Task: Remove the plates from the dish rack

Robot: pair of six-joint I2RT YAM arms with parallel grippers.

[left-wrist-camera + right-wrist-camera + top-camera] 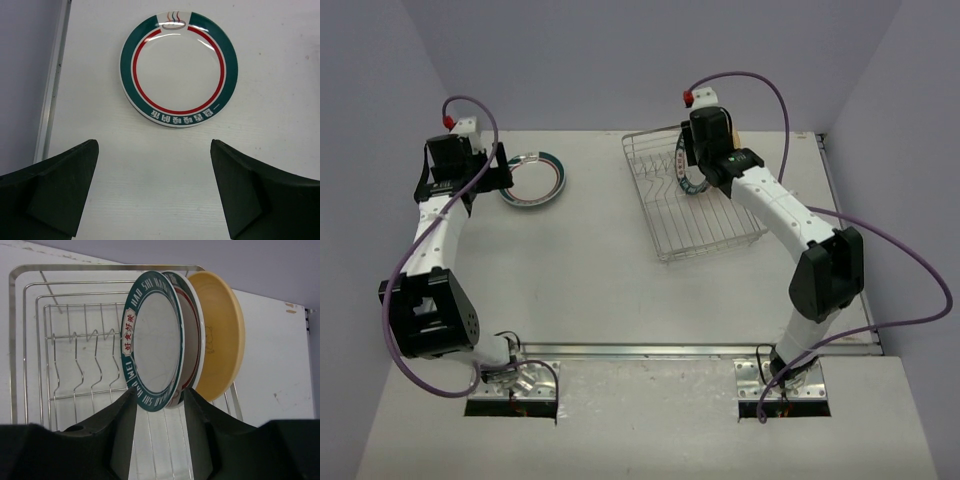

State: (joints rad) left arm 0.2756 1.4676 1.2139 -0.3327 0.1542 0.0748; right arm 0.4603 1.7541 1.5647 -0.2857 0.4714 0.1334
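plates (155, 340) stand ahead of right gripper (160, 391) fingers, not yet gripped; left gripper (154, 142) released, flat plate (178, 70) ahead.

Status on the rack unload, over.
Left gripper open over table, unloaded plate flat beyond it. Right gripper approaching front teal plate in dish rack, holding nothing yet. Nothing in the way.

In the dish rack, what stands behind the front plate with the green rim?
Behind the front plate stands a second plate with a red ring, then a yellow plate. Most of the second plate's face is covered.
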